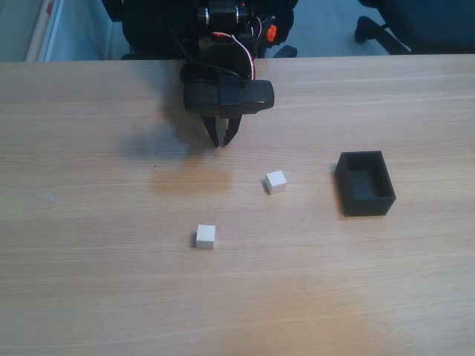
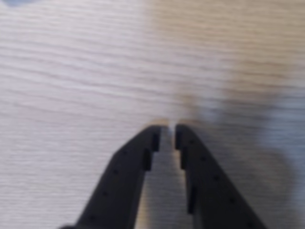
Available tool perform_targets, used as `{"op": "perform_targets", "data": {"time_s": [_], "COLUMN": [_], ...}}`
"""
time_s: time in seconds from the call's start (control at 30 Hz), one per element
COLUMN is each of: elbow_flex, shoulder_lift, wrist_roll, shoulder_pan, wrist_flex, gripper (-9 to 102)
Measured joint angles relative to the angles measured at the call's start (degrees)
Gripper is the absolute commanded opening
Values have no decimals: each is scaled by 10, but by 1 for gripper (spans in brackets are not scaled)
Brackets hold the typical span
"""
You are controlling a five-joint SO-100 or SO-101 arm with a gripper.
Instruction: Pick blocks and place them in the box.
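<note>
Hanging near the table's far edge, the gripper (image 1: 221, 141) holds nothing; its fingers (image 2: 143, 148) look nearly together with a narrow gap, though the wrist view is blurred. Both white cubes, one (image 1: 275, 182) nearer the box (image 1: 365, 202) and one (image 1: 205, 236) further forward, lie on the table (image 1: 89, 282). The box appears empty, so everything remains to do.

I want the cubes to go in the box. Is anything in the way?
Nothing visible. Bare table lies between the gripper and both cubes, and between them and the box.
</note>
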Motion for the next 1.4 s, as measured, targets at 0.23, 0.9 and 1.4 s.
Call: {"op": "perform_targets", "data": {"time_s": [0.23,0.9,1.4], "elbow_flex": [0,0,0], "shoulder_lift": [0,0,0], "wrist_roll": [37,38,37], "shoulder_pan": [50,48,48], "wrist_flex": [0,0,0], "gripper": [0,0,0]}}
